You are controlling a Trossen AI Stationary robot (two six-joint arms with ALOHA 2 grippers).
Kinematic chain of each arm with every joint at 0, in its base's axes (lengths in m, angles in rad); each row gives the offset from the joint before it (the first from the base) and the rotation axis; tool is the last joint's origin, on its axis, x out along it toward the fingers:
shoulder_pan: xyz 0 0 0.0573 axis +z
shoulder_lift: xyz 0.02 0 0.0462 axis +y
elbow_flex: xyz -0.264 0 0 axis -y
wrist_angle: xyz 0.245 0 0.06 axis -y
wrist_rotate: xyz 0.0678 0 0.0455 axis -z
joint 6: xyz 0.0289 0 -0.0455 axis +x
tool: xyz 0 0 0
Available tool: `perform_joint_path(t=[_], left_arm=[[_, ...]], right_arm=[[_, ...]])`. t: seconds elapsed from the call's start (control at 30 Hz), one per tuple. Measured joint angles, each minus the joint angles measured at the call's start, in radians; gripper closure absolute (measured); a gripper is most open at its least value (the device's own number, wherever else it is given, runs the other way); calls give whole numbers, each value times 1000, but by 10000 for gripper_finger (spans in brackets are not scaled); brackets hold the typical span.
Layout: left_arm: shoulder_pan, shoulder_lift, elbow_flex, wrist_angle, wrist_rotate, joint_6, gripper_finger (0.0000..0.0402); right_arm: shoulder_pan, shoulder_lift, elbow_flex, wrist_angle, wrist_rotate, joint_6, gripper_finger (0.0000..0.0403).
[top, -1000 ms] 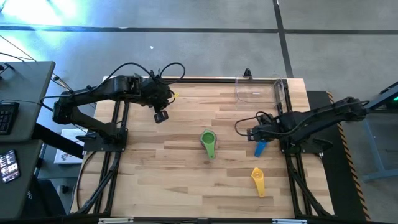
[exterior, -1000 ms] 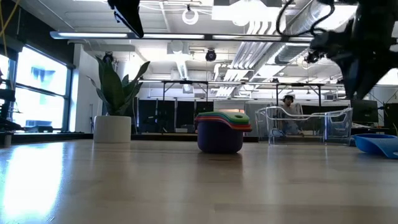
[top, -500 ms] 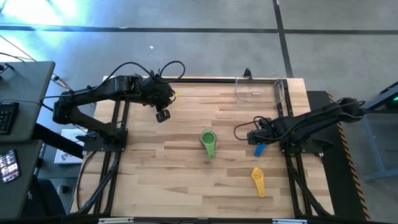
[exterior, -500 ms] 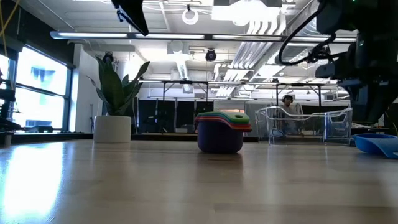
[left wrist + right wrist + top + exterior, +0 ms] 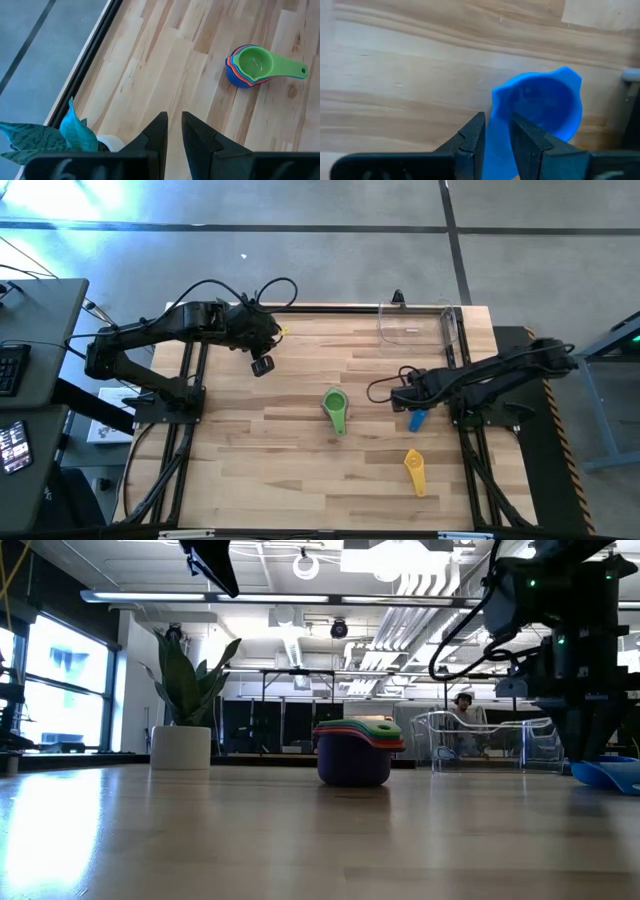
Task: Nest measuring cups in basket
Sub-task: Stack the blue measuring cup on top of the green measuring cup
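Note:
A stack of nested cups (image 5: 335,402), green on top and purple at the bottom, stands upright mid-table (image 5: 358,750) (image 5: 250,65). The blue cup (image 5: 417,420) lies on the wood to its right (image 5: 540,110) (image 5: 606,772). The yellow cup (image 5: 414,468) lies nearer the near edge. The clear basket (image 5: 420,325) stands at the far right (image 5: 490,740). My right gripper (image 5: 398,397) points down just over the blue cup (image 5: 588,745), open by a narrow gap (image 5: 496,119) with blue showing between the fingers. My left gripper (image 5: 262,366) hangs open by a narrow gap, high over the far left (image 5: 173,116). My right gripper comes at the blue cup from above, its fingers (image 5: 475,132) standing on either side of the cup's near rim and handle (image 5: 497,150). I cannot tell whether they touch it. The cup rests on the table.
A white potted plant (image 5: 185,705) stands at the far left under my left gripper (image 5: 45,137). Bare wood lies between the stack and the table's left and near edges. A person sits in the room behind the basket (image 5: 462,725).
My right gripper has moved down and a little toward the table's left, closing in on the blue cup. The blue cup, the stack and the yellow cup have stayed where they were.

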Motion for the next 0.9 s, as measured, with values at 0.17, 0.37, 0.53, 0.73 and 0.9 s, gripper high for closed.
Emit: perform_joint_path(t=[0.17,0.37,0.53,0.73,0.9], left_arm=[[0,0,0,0,0,-1,355],[0,0,0,0,0,0,355],[0,0,0,0,0,0,355],[0,0,0,-10,0,0,355],[0,0,0,-22,0,1,355]], right_arm=[[-18,48,0,1,-8,-16,325],[-24,82,0,34,-50,-63,370],[-23,81,15,51,-54,-76,391],[-23,81,109,54,-52,-156,398],[-23,81,231,65,-9,-263,400]])
